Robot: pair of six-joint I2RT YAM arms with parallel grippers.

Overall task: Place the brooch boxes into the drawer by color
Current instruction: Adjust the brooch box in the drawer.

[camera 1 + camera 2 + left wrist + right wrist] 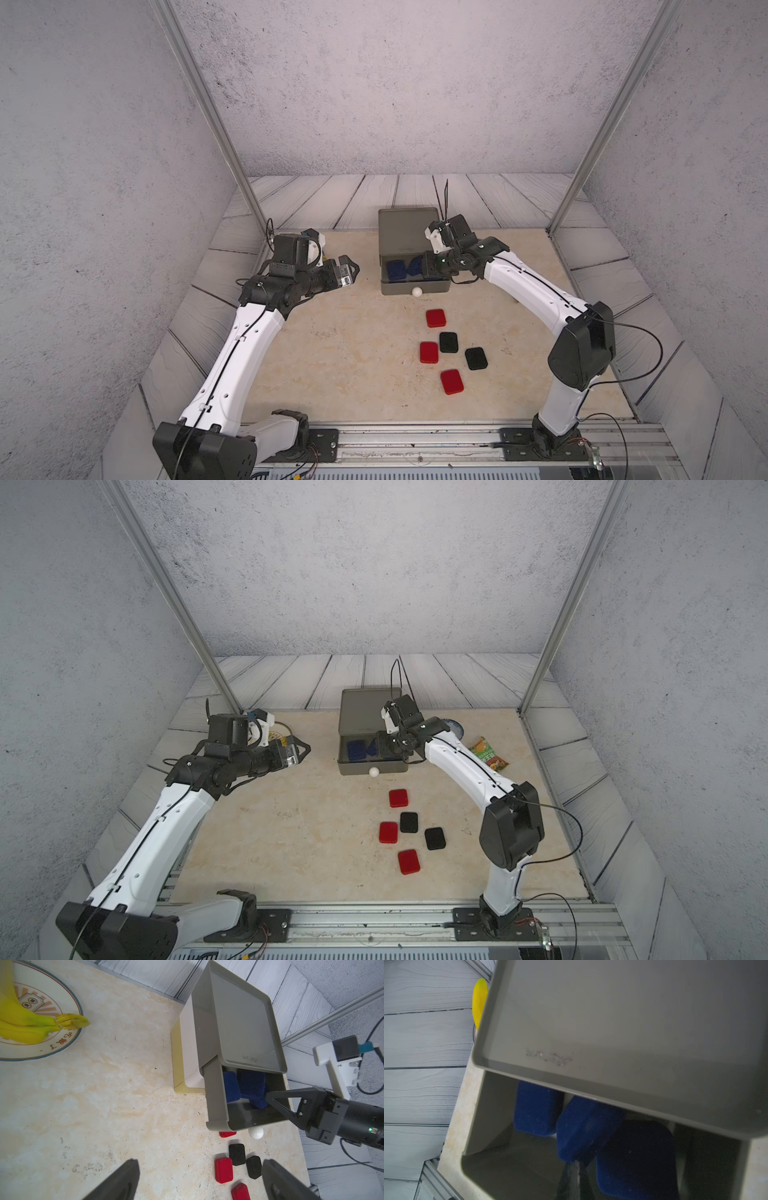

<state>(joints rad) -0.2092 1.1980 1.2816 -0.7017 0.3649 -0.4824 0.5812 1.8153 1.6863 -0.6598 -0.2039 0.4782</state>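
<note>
**Friend:** Where are your pincers?

**Me:** My left pincer [348, 270] hangs spread wide and holds nothing. My right pincer [268, 1096] is pressed together inside the open grey drawer [415, 287]. Its tip is against the blue boxes [397, 269], and I see nothing pinched in it.

**Friend:** And the other boxes?

**Me:** Three red boxes [428, 352] and two black boxes [448, 342] lie flat on the surface [332, 365], in front of the drawer.

**Friend:** How will they feel?

**Me:** Light, I think. They look fuzzy, so not slippery, and stiff. I would come down from above and pinch two opposite sides.

**Friend:** Is there room?

**Me:** The surface is flat and pale, with lots of bare space on the left. But one red and one black sit just beside each other, so a finger could bump the neighbour.
</note>
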